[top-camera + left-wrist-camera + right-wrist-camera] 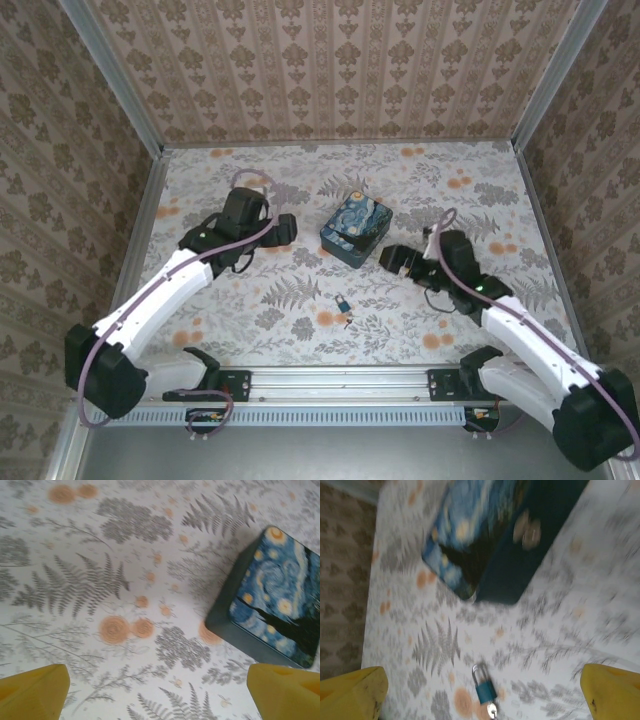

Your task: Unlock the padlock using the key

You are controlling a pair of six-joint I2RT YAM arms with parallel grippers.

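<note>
1. Room first: the floral table (300, 170) is walled in at 9, 12 and 3 o'clock by patterned panels (330, 70), and the arms' mounting rail (340, 380) runs along the 6 o'clock edge. We see plenty of bare tabletop in the middle strip near that rail.
2. The padlock (342, 301) lies flat on that open patch, well apart from both claws. In the top view it's at about 5 o'clock from the left gripper (288, 230) and about 7 o'clock from the right gripper (388, 258).
3. The key (348, 320) sits right at the padlock's 6 o'clock end, touching it as far as we can see. We can't tell if it's in the keyhole.
4. In the right wrist view the padlock shows low between the yellow fingertips (355, 690), shackle towards 12 o'clock.
5. Both claws are spread wide and hold nothing.
6. The only container is the blue swirl-painted box (355, 230), at 12 o'clock from the padlock, between the two claws. Its lid is down, so we can't see inside.
</note>
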